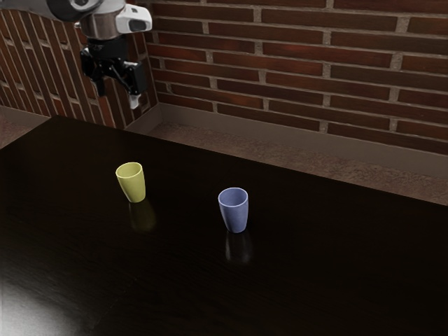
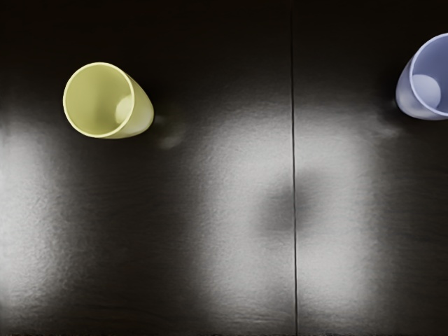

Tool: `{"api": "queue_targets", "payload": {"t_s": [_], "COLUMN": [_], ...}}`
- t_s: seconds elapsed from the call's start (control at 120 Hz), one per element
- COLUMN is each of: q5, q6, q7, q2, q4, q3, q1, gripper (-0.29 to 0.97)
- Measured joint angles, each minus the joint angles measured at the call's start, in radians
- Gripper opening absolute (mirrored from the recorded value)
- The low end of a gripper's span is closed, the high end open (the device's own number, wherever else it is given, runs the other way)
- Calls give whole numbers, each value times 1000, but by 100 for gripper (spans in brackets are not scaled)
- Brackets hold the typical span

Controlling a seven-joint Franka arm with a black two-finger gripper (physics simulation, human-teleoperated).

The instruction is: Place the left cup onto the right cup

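Observation:
A yellow-green cup [image 1: 131, 182] stands upright on the dark table, toward the exterior view's left. To its right and a little nearer the front stands a blue cup [image 1: 233, 209], also upright. My gripper [image 1: 117, 92] hangs high above the table's back left corner, well above and behind the yellow-green cup, open with nothing between its fingers. From the hand's camera I look down into both open cups: the yellow-green cup [image 2: 105, 100] and, far off to its side, the blue cup [image 2: 425, 78], partly cut off.
The glossy black table [image 1: 224, 280] has a thin seam [image 2: 293, 175] running between the two cups. A brick wall [image 1: 315, 63] and a brown ledge [image 1: 294, 150] run behind the table's far edge.

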Motion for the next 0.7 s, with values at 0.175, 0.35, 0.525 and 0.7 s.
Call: {"api": "queue_targets", "payload": {"t_s": [0.175,0.35,0.525,0.7], "q5": [5,8,10,13], "q6": [5,15,42,93], "q7": [12,21,31,53], "q2": [0,11,30,77], "q4": [0,1,-1,1], "q3": [-9,-10,-3,1], "q1": [14,-7,-19,-7], "gripper": [68,68,68,68]}}
